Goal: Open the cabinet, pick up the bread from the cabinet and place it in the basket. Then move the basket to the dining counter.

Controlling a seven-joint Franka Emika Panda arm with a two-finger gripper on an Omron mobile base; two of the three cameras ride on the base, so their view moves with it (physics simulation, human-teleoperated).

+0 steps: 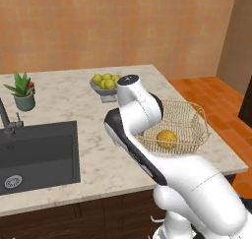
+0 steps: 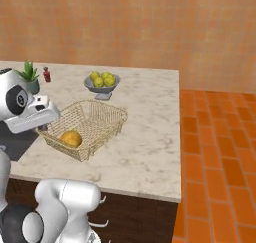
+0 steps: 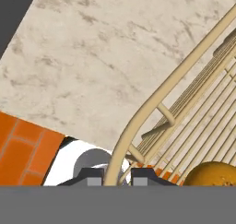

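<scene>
Fingers pinch the wire basket rim between them, clamped narrow. The bread lies inside, just beside the right fingertip. Basket is held above the dining counter; lower it, then release straight, avoid dragging the rim. Fingertips are mostly cut off; contact depth unclear.

A golden wire basket is held above a beige marble bench, holding an orange bread bun. A fruit bowl stands just behind it.
</scene>
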